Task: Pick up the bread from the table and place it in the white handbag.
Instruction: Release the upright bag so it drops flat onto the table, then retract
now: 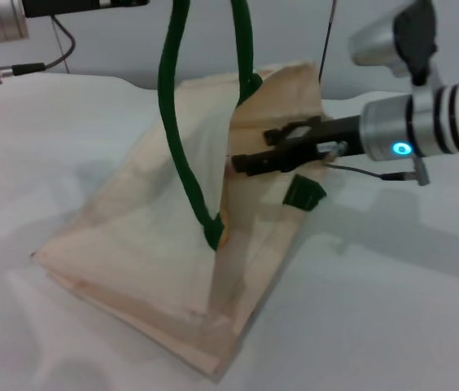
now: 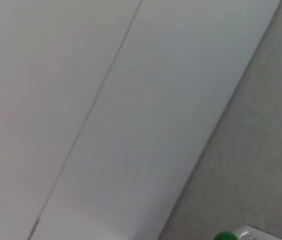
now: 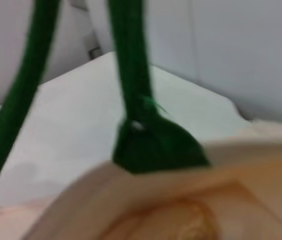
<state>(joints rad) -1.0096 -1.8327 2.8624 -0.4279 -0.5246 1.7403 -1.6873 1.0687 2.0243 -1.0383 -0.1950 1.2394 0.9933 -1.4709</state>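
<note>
The white handbag (image 1: 156, 244) stands on the table (image 1: 392, 309), pulled up into a tent by its green rope handles (image 1: 177, 130), which run taut out of the top of the head view. My left gripper's black body (image 1: 91, 4) lies along that top edge, reaching toward the handles. From the right, my right gripper (image 1: 242, 163) reaches into the bag's open mouth. A bit of orange-tan bread (image 1: 231, 166) shows below its tips. In the right wrist view the bread (image 3: 196, 225) sits just inside the bag's rim (image 3: 241, 150), below a green tab (image 3: 156, 147).
A loose green tab (image 1: 304, 194) hangs on the bag's right side under the right gripper. White table stretches to the left and right of the bag. A grey wall (image 2: 131, 100) stands behind.
</note>
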